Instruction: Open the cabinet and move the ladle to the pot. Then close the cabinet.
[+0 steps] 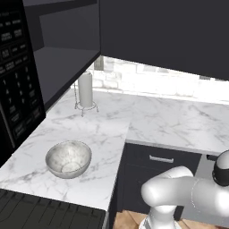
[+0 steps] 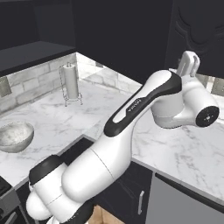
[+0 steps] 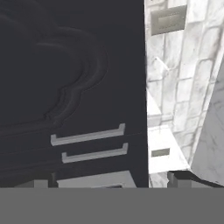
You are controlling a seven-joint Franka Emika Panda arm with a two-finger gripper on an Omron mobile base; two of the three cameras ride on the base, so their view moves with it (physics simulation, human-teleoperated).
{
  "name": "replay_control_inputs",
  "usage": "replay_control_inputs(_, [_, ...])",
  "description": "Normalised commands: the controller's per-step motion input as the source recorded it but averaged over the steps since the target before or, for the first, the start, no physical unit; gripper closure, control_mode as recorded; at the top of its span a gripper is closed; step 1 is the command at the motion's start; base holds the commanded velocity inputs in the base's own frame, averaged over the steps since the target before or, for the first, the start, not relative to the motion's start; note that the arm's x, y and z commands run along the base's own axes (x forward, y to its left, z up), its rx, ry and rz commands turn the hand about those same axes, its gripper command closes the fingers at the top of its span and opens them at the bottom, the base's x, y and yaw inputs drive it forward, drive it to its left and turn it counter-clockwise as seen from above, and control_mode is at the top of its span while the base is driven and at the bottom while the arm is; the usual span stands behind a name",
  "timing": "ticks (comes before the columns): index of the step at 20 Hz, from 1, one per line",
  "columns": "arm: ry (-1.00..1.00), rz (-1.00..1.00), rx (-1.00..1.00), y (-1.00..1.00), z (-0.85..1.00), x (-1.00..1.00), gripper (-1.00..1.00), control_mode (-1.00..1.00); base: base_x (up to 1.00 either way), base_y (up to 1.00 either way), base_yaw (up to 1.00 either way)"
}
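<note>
The arm is raised toward the wall cabinet (image 3: 72, 78), whose ornate curved-panel door looks shut, so I judge the very first step, opening it, is in hand. From the hand view the door fills the left side, with two silver bar handles (image 3: 87, 135) lying close together just past the gripper (image 3: 107, 183), whose two dark fingertips stand wide apart with nothing between them. Which bar belongs to the door to be opened I cannot tell. The next move, I think, calls for bringing the fingers around a bar, closing on it, then pulling along the door's arc. The ladle and the pot I cannot place; the ladle is presumably behind the door. The right base view shows the arm's reach, its wrist up at the lower edge of the carved door (image 2: 197, 30), which the hand view cannot give. The left base view offers the marble table (image 1: 161, 118), a pale speckled bowl (image 1: 68, 159), a paper towel holder (image 1: 85, 91), a black microwave (image 1: 15, 71) and an open dark shelf (image 1: 62, 67) beside it.
</note>
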Motion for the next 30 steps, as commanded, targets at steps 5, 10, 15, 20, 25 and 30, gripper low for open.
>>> replay_control_inputs(5, [0.00, 0.00, 0.00, 0.00, 0.00, 0.21, -1.00, -1.00, 0.00, 0.00, 0.00])
replay_control_inputs(10, [0.00, 0.00, 0.03, -0.07, 0.00, 0.08, -1.00, -1.00, 0.00, 0.00, 0.00])
replay_control_inputs(15, [0.00, 0.00, 0.01, -0.08, 0.00, 0.02, -1.00, -1.00, 0.00, 0.00, 0.00])
replay_control_inputs(20, [0.00, 0.00, 0.00, -0.01, -0.01, 0.13, -1.00, -1.00, 0.00, 0.00, 0.00])
replay_control_inputs(25, [0.00, 0.00, 0.00, 0.02, 0.00, 0.25, -1.00, -1.00, 0.00, 0.00, 0.00])
replay_control_inputs(30, [-0.01, 0.00, 0.00, 0.01, 0.00, 0.25, -1.00, -1.00, 0.00, 0.00, 0.00])
